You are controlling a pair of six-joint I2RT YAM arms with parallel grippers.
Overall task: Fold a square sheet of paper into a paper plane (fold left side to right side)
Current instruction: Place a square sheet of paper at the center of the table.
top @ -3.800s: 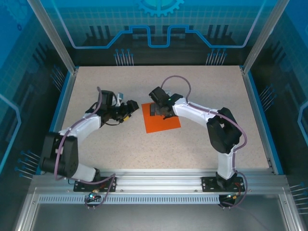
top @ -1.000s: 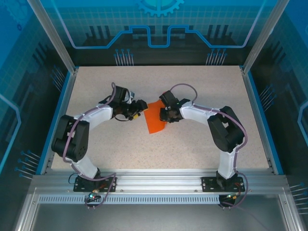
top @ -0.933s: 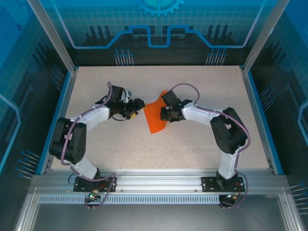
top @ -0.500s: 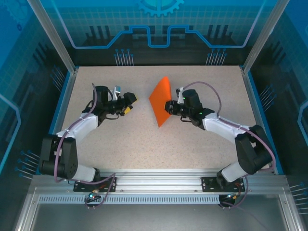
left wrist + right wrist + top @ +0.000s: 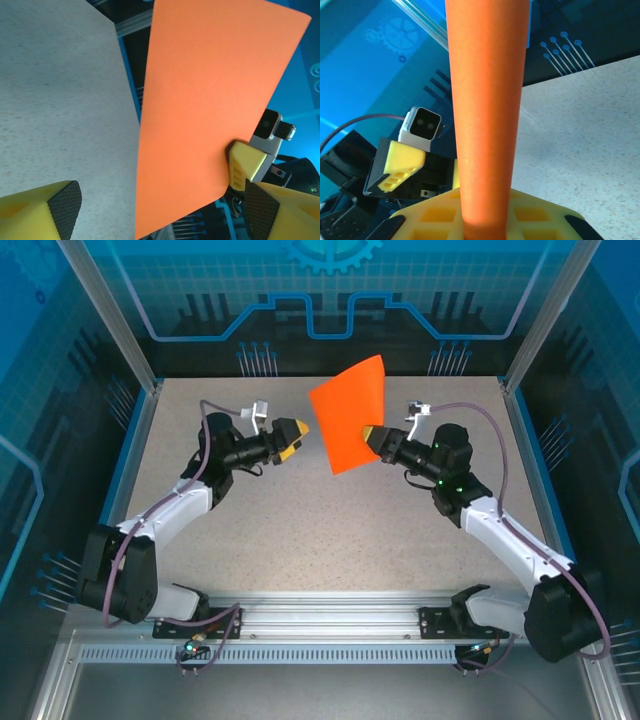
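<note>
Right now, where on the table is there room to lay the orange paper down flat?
The wide bare table between the two arms, up to the near rail, is free. So is the far left corner. It is crowded where the right gripper holds the sheet of paper, facing the open left gripper.

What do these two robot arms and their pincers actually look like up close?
Both the left arm and the right arm have white shells with black joints and a thin purple cable looping along them. The left gripper and right gripper have yellow fingers with black textured pads.
</note>
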